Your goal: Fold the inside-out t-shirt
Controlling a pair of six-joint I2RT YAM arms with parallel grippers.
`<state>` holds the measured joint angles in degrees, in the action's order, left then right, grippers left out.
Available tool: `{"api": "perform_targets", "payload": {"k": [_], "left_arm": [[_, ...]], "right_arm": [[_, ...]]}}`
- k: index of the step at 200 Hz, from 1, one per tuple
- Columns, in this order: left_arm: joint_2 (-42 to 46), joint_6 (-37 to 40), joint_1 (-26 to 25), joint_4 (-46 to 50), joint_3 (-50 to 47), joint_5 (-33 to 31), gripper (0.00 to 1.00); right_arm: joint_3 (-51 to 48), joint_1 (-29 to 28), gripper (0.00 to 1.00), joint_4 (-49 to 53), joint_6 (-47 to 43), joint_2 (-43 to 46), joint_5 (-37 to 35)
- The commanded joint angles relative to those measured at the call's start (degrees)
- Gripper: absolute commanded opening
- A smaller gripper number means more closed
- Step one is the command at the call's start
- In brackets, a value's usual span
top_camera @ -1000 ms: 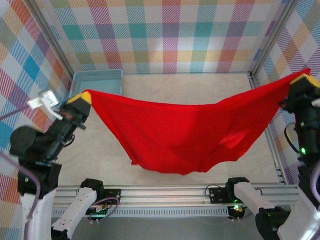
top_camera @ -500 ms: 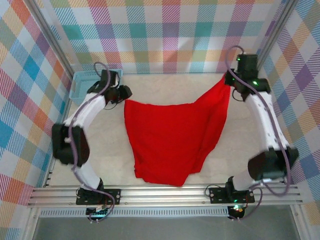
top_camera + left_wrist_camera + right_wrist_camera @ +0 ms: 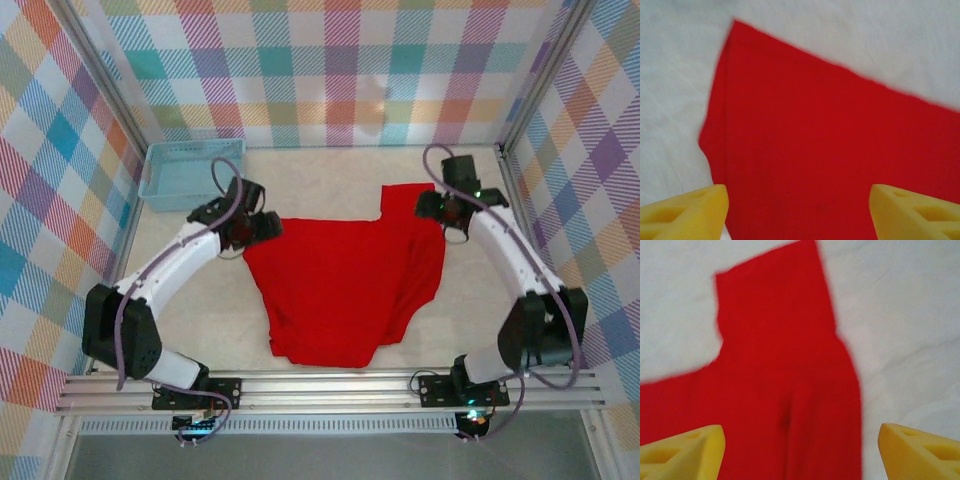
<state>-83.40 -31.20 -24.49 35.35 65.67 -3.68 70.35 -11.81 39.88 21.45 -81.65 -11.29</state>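
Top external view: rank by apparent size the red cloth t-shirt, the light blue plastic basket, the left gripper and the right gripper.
1. Plain red cloth t-shirt, by far the largest.
2. Light blue plastic basket, clearly smaller than the shirt.
3. Left gripper and right gripper: smallest; they look alike in size, so they are not ranked against each other.

Shirt (image 3: pixel 340 290) is reading as matt cloth — soft, lightly creased, no sheen. Table (image 3: pixel 330 170) is looking smooth, pale, matt, faintly marbled. Basket (image 3: pixel 185 175) is showing as moulded plastic. Front rail (image 3: pixel 330 385) is glinting like brushed metal. Arm shells (image 3: pixel 175 262) are looking like smooth white plastic; pads (image 3: pixel 685 210) are reading matt yellow — plastic or foam, can't tell.
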Motion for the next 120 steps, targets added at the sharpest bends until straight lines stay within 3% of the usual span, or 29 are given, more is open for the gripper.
{"api": "perform_targets", "payload": {"k": [1,48,83,120], "left_arm": [[-0.7,-3.9,-4.1,-3.8,-6.8,1.5,0.71],[-7.7,-8.1,-7.3,-11.1,-11.3,3.5,0.67],[-15.9,-8.5,-6.8,-15.3,-8.8,4.0,0.64],[-26.0,-8.1,-3.4,-18.7,-2.0,6.5,0.62]], "right_arm": [[-9.3,-6.1,0.78,0.7,5.1,4.0,5.4],[-24.1,-15.6,0.73,-6.0,15.5,6.7,11.7],[-25.0,-14.6,0.72,-11.8,17.3,-1.8,11.6],[-17.2,-7.8,0.69,-15.3,14.5,-14.7,13.3]]}}
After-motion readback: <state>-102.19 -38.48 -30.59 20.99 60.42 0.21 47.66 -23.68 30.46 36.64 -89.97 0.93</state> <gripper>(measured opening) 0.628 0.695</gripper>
